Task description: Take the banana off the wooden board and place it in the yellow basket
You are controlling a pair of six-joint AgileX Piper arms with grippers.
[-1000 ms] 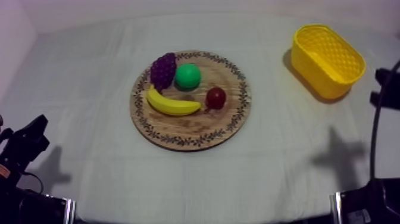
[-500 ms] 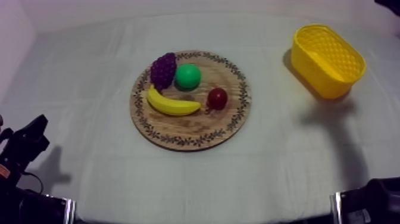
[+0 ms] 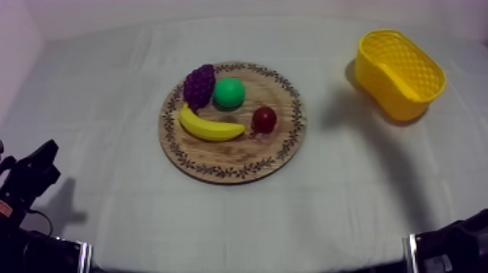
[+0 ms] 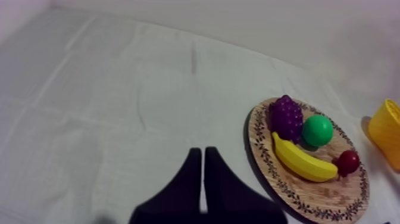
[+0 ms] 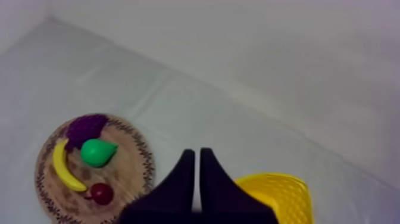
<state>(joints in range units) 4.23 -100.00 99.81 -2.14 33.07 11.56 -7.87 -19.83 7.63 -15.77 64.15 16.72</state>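
The banana point(image 3: 210, 126) lay on the wooden board point(image 3: 232, 158) near the grapes point(image 3: 199, 85), well apart from the yellow basket point(image 3: 377, 83). Both the left gripper point(image 4: 202, 152) and right gripper point(image 5: 197, 154) were closed together (gripping nothing).

The top view looks down at a slant over the whole surface point(image 3: 94, 109). The left wrist view sits low, facing across to the wooden board point(image 4: 324, 193). The right wrist view looks down from higher, over the yellow basket point(image 5: 280, 190). All three share both.

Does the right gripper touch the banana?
Apart. The right wrist view shows the right gripper, shut, by the yellow basket, far from the banana.
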